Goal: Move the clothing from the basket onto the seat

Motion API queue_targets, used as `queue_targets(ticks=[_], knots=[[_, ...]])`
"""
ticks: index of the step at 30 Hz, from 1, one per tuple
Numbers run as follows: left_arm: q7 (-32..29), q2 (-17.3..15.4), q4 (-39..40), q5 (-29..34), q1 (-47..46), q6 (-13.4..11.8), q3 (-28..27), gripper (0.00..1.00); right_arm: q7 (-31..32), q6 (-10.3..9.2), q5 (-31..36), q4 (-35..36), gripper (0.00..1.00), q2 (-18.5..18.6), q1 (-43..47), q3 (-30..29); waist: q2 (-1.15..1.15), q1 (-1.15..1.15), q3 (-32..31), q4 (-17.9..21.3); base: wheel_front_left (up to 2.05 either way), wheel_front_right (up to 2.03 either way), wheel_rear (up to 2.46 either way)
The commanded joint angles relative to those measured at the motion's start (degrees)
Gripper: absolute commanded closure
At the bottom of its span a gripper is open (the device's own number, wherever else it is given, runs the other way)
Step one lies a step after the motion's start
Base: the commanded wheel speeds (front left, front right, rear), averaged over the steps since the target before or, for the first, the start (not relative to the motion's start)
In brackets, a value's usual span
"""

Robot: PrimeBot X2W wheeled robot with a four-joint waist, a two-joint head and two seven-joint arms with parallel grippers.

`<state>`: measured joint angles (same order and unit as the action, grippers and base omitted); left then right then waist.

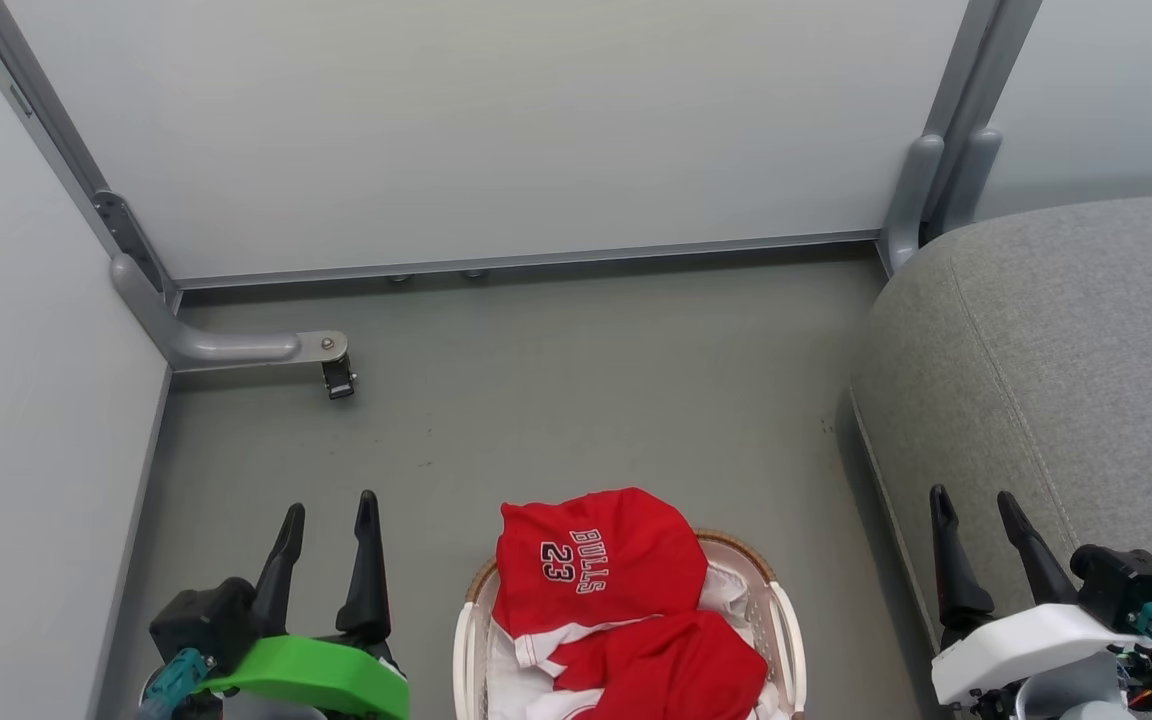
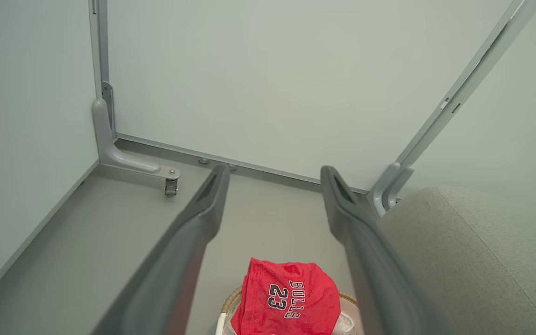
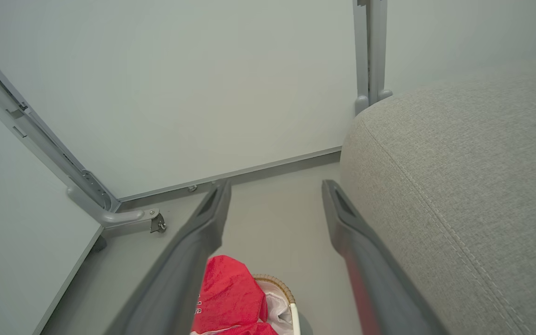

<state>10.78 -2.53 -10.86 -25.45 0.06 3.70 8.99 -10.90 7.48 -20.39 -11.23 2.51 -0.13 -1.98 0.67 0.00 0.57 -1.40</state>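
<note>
The white perforated basket [image 1: 788,640] with a brown woven rim stands on the floor at the bottom centre of the head view. Red clothing fills it: a jersey printed "BULLS 23" [image 1: 591,560] lies on top, draped over the far rim, and a second red garment with white trim [image 1: 671,665] lies nearer me. The grey fabric seat [image 1: 1066,350] is at the right. My left gripper [image 1: 327,514] is open, left of the basket. My right gripper [image 1: 973,510] is open, over the seat's front edge. The jersey [image 2: 289,298] and seat [image 3: 472,163] appear in both wrist views.
Pale partition walls [image 1: 486,130] close off the back and left. A grey metal foot with a small castor [image 1: 338,378] juts onto the floor at the back left. Another grey post [image 1: 921,200] stands beside the seat. Bare grey floor [image 1: 586,390] lies beyond the basket.
</note>
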Motion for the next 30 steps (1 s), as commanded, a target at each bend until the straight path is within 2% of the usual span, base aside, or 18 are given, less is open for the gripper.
queue_targets(ticks=[1,30], knots=[[0.64,-0.41,0.31,1.24,0.33,-0.27,0.15,0.0,-0.52,0.02,1.61,0.09,0.0,0.36,0.6,0.02,-0.48,0.0,0.03,-0.04,0.0,0.0,0.0],[3.94,-0.49,-2.45,11.06,0.91,-1.18,2.03,0.0,-3.78,0.01,14.69,0.75,0.0,0.5,1.57,-0.55,-0.63,0.0,0.27,-0.87,0.0,0.0,0.0]])
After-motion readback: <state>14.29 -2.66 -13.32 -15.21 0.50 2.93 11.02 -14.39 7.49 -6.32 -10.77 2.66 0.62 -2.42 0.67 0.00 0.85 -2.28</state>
